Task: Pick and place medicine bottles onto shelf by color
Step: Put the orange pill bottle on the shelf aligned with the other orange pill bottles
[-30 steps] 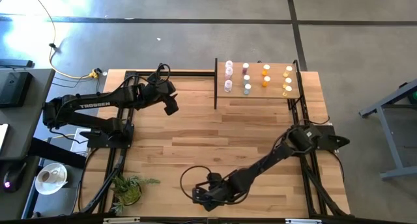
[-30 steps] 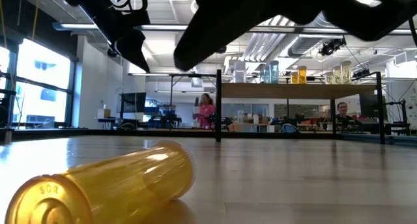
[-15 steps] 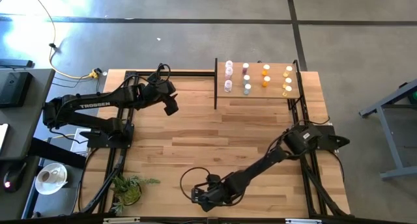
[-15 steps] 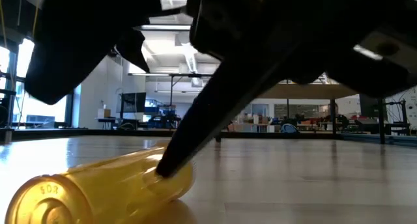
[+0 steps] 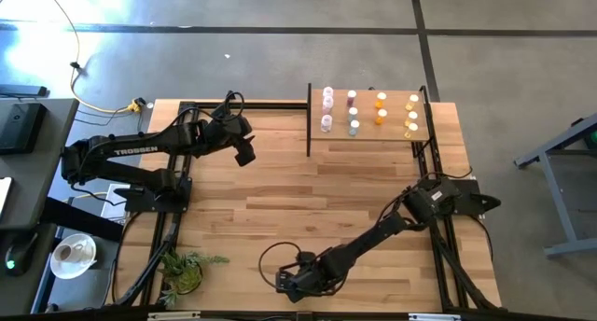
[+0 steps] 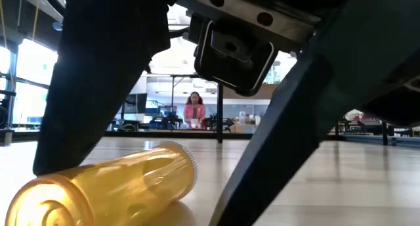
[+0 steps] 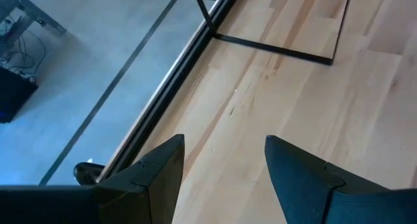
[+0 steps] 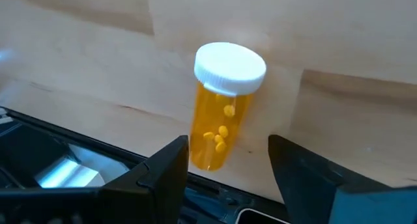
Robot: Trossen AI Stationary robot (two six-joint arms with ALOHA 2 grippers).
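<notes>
Both arms out over table, both grippers open.
Left arm reaches from the left side toward the far middle, left gripper (image 5: 244,153) held up off the wood, fingers (image 7: 156,178) parted, nothing between. Right arm stretched long from the right base to the near edge, right gripper (image 5: 283,282) low at the surface, fingers (image 8: 163,168) spread wide.

You are looking into a large open lab or workshop: exposed ceiling ducts (image 6: 164,39), tall windows (image 6: 26,81), workbenches (image 6: 164,124), a person (image 6: 195,111) standing behind, concrete floor (image 5: 280,64) surrounding the table (image 5: 280,181).
</notes>
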